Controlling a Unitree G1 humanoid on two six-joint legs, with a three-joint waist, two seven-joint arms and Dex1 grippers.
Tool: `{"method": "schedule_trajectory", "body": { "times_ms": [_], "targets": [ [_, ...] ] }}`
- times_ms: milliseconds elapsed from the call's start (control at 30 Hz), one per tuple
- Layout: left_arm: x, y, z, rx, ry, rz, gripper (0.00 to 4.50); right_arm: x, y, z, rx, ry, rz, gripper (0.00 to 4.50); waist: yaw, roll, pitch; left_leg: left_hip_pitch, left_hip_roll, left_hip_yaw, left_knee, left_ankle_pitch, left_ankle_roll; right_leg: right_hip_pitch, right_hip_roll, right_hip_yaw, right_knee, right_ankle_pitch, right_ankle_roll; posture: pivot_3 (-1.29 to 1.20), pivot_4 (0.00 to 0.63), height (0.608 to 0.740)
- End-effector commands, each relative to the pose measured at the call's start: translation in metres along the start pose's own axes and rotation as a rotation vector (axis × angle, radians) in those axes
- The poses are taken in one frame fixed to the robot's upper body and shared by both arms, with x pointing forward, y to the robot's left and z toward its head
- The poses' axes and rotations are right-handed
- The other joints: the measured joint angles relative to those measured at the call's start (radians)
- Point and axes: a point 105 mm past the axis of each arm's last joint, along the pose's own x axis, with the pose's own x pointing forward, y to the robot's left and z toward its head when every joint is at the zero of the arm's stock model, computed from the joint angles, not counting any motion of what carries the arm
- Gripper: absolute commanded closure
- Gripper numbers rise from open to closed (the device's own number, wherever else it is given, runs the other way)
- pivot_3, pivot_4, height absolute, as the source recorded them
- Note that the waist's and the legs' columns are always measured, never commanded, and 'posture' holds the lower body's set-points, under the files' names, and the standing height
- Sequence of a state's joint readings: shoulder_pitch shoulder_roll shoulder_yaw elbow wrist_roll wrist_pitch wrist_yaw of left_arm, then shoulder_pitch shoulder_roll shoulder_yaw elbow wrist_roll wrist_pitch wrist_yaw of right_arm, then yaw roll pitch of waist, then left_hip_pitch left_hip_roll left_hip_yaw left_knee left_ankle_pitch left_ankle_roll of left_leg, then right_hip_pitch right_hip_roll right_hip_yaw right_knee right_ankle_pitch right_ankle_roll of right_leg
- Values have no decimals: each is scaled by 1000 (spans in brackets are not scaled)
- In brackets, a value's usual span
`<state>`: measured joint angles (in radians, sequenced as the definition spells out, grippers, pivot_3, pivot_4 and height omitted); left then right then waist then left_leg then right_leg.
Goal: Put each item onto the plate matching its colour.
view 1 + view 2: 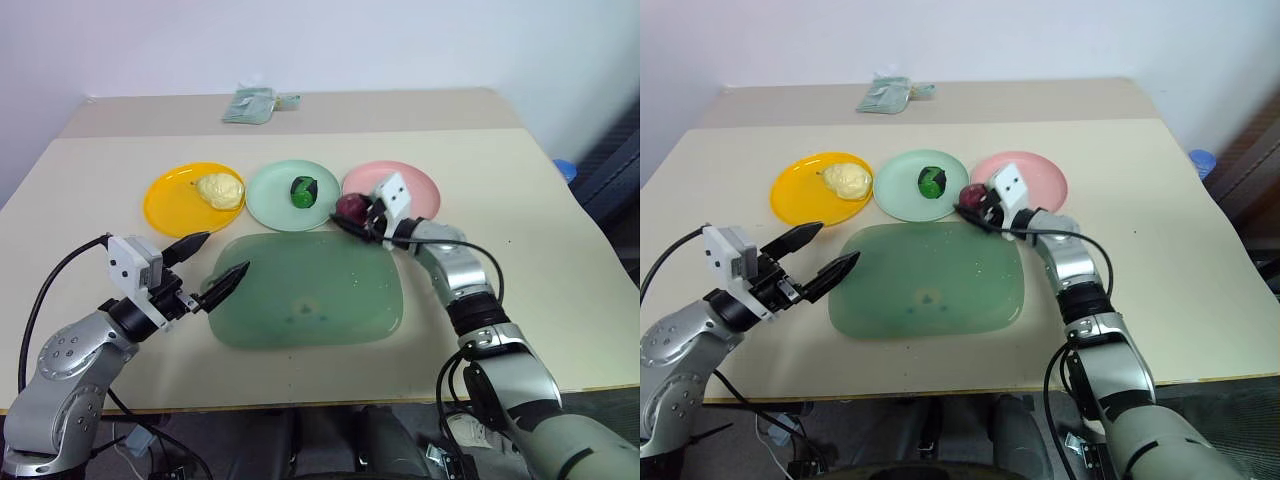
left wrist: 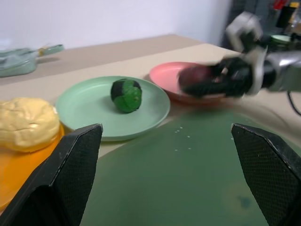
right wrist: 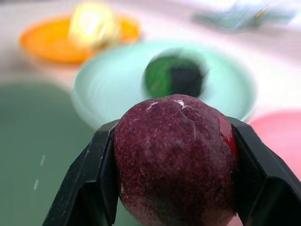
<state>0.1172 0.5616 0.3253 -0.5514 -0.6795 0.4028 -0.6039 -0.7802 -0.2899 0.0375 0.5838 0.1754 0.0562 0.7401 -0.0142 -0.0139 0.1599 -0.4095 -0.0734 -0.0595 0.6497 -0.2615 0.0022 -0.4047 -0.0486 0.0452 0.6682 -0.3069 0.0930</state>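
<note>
The dark red item point(image 3: 176, 160) sits squeezed between the two fingers point(image 3: 94, 179) of my right gripper point(image 1: 352, 215), just above the near-left rim of the pink plate point(image 1: 415, 190). A pale yellow bumpy item point(image 1: 220, 190) lies on the orange-yellow plate point(image 1: 165, 205). On the mint green plate point(image 1: 270, 200) rests the green item with black patches point(image 1: 303, 190). My left gripper point(image 1: 225, 253) hangs open over the left edge of the translucent green tray point(image 1: 330, 290), holding nothing.
A small pale-green fabric bundle point(image 1: 250, 105) lies at the table's far edge. The three plates stand in a row just behind the tray. A blue object point(image 1: 565, 170) shows beyond the table's right edge.
</note>
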Motion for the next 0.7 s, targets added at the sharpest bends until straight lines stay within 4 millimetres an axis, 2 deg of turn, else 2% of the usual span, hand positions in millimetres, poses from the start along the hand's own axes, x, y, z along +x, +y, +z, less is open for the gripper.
{"method": "schedule_trajectory", "body": {
  "times_ms": [33,133,267,400,433,533,700],
  "targets": [
    [2,1,7,23,-12,23,0,-12,-42,23,-41,-41,-131,2082,0,0,0,0,0,0,0,0,0,0,0,0,0,0,0,0,150,740],
    [4,9,1,54,29,78,0,-16,-63,14,-6,-9,-214,2082,-3,0,0,0,0,0,0,0,0,0,0,0,0,0,0,0,150,740],
    [10,14,-1,83,40,78,0,-16,-72,-4,18,50,-258,2082,-6,0,0,0,0,0,-1,0,-1,0,0,0,0,0,0,0,150,740],
    [13,25,4,93,-24,141,0,-14,-73,-17,44,98,-289,339,-7,0,0,0,0,1,-1,1,-2,0,0,0,0,0,0,0,150,740],
    [14,25,3,87,-25,142,0,-13,-73,-19,43,101,-293,163,-8,0,0,0,0,1,-1,1,-2,0,0,0,-1,0,0,0,150,740],
    [13,24,1,87,-33,150,0,-16,-76,-17,32,88,-309,163,-7,0,0,0,0,1,-1,2,-3,-1,0,1,-1,0,0,0,150,740],
    [8,21,-10,137,27,157,0,-30,-80,-1,-3,-3,-258,163,-5,0,0,0,0,1,-1,2,-3,0,0,1,-1,0,0,0,150,740]
  ]
}}
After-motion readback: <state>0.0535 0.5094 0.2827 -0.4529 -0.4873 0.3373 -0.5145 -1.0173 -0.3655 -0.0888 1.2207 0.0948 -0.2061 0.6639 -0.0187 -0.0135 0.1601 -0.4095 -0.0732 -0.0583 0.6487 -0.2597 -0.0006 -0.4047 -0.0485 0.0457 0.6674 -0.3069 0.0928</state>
